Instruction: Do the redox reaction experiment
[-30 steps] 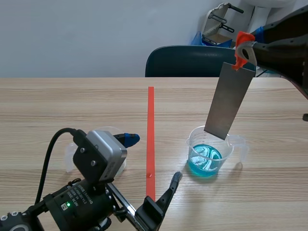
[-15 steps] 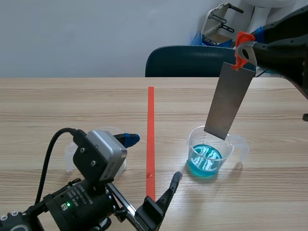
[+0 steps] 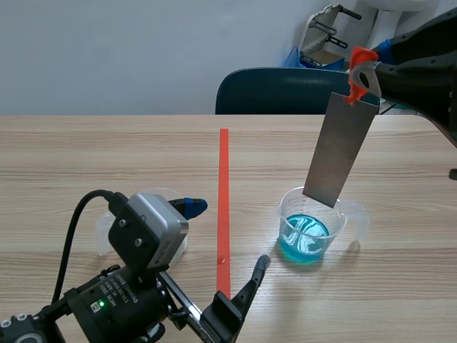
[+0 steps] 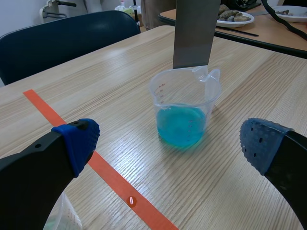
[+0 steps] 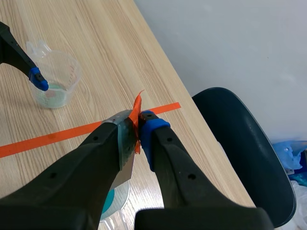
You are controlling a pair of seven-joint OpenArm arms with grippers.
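While plate [image 3: 338, 150] hangs over beaker [image 3: 311, 225] — clear of the blue liquid [image 3: 304, 239] — right gripper [image 5: 137, 128] pinches its top; left gripper [image 4: 170, 143] gapes wide, empty. Dipping not yet done.

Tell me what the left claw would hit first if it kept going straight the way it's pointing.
Probably the metal plate over the clear cup holding blue liquid, which stands straight ahead of the open left claw. The metal plate hangs over the cup, seemingly in the claw's path, though depth is unclear.
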